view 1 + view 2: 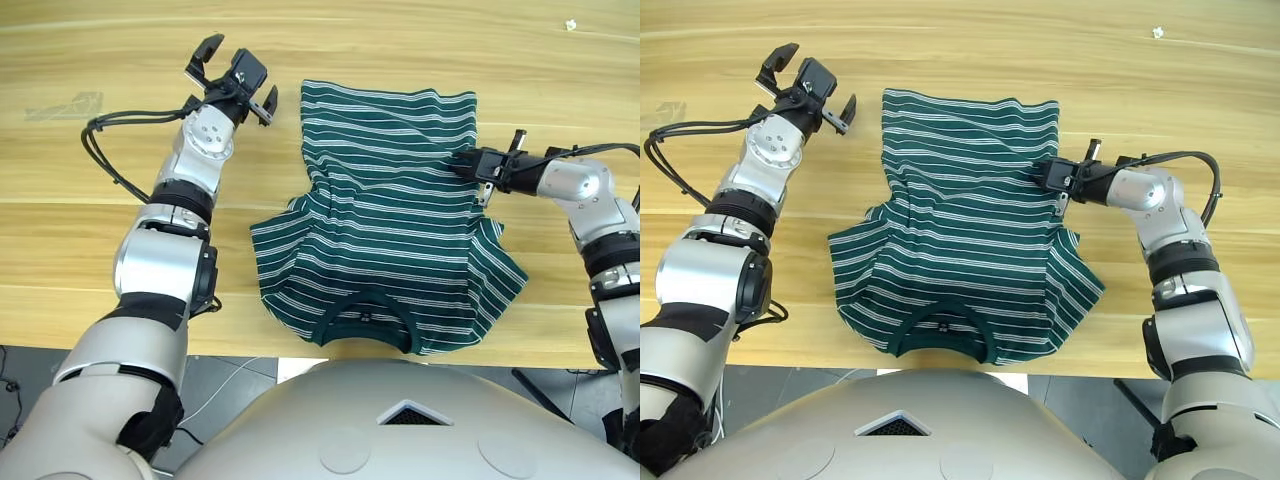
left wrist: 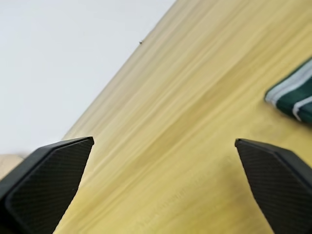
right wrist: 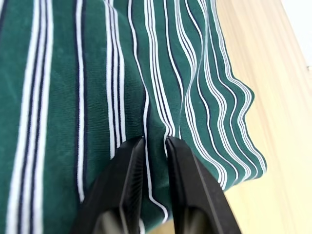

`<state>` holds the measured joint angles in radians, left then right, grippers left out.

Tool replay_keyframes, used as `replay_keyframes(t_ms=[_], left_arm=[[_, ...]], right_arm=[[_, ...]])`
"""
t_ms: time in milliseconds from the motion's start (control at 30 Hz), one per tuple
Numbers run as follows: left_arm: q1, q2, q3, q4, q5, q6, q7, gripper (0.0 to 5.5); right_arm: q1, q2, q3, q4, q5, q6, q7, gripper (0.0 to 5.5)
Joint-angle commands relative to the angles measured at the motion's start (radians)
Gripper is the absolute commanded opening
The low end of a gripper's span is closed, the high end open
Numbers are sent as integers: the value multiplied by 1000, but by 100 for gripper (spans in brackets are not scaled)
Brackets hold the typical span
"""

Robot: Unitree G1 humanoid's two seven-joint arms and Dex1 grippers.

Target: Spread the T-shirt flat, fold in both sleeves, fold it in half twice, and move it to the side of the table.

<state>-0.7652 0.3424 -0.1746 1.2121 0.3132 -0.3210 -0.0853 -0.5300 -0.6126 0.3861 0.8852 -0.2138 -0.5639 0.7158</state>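
Observation:
A dark green T-shirt with white stripes lies on the wooden table, collar toward the near edge, hem at the far side, still rumpled at the waist. My right gripper is at the shirt's right edge, shut on a pinch of the fabric; the right wrist view shows its fingers closed on a fold of the T-shirt. My left gripper hovers open over bare wood just left of the hem corner. In the left wrist view its fingertips stand wide apart, with the T-shirt corner off to one side.
A black cable loops beside my left forearm. A small white scrap lies at the far right of the table. Bare wood stretches left, right and beyond the shirt.

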Motion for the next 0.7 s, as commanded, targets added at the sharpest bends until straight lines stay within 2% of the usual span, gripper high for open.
replay_keyframes(t_ms=[33, 100, 200, 333, 467, 567, 700], left_arm=[[19, -8, 29, -15, -31, -1, 7, 540], [36, -21, 40, -47, -46, -29, 0, 540], [143, -20, 56, -237, -87, -89, -32, 540], [365, 27, 107, -614, -148, -32, -81, 540], [586, 68, 169, -974, -170, 90, -101, 540], [843, 72, 208, -1355, -207, 205, -133, 540], [1194, 123, 219, -1656, -186, 278, -223, 540]], right_arm=[[-85, 60, 5, 159, -70, 0, -87, 86], [-126, 82, 4, 224, -95, -2, -143, 86], [-168, 93, -20, 279, -112, -20, -247, 86], [-130, 76, -100, 219, -24, -143, -203, 86], [-13, 24, -217, -53, 190, -184, -56, 86], [114, -47, -325, -355, 315, -140, -51, 86], [445, -188, -398, -683, 440, 6, 51, 86]])
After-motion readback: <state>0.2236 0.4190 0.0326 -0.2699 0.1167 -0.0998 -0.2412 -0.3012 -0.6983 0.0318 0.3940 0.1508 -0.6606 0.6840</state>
